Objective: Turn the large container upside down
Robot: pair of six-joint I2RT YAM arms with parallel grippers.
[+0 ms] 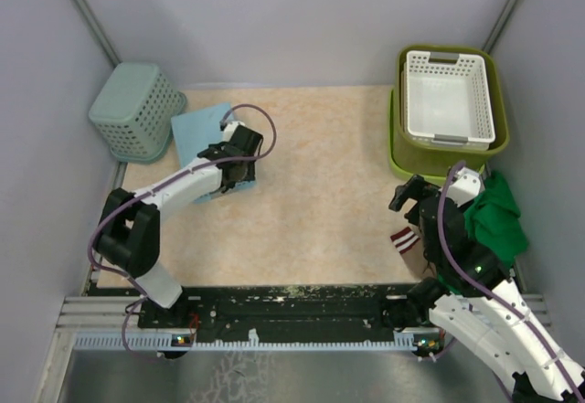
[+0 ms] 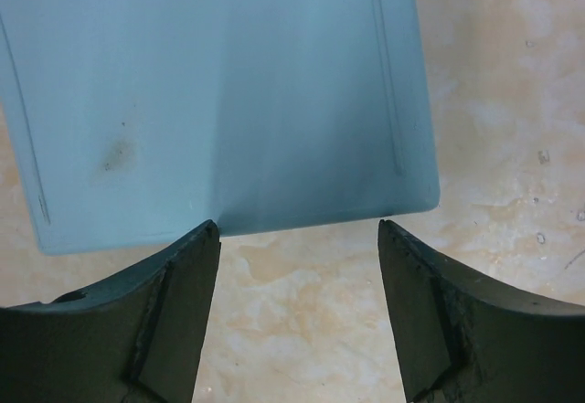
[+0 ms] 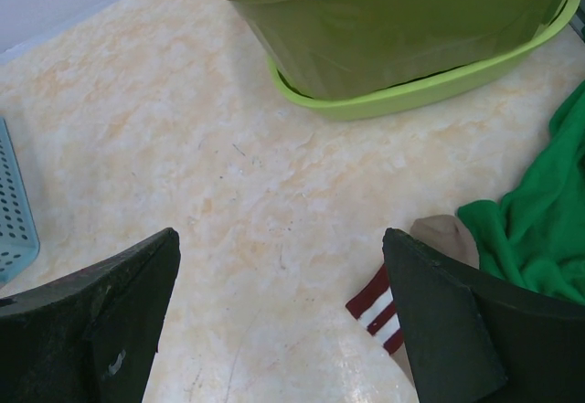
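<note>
The large container (image 3: 411, 92), lime-green with a rolled rim, stood right way up at about two o'clock on the bench (image 1: 320, 193), close to the right wall. An olive-green basket (image 3: 411, 19) sat nested inside it, so that only the lime rim and a strip of wall showed around the olive one's base. A white basket (image 1: 450, 97) lay inside the olive one in turn.

The right claw (image 3: 279, 238) was released, its jaws wide apart over bare bench with nothing between them. It pointed toward the stacked tubs and stood near them but apart, on their six o'clock side. A green cloth (image 3: 539, 220) lay at the claw's three o'clock, and a sock (image 3: 375, 307) with red and white stripes lay partly under that cloth's edge, just beside the right finger.

The left claw (image 2: 297, 229) was also released, jaws apart, holding nothing. Its fingertips sat at the near edge of an upturned pale blue plastic basket (image 2: 219, 92) lying at about ten o'clock on the bench. A pale teal perforated basket (image 1: 137, 111) stood tilted in the corner, just beside the blue one at its nine o'clock.
</note>
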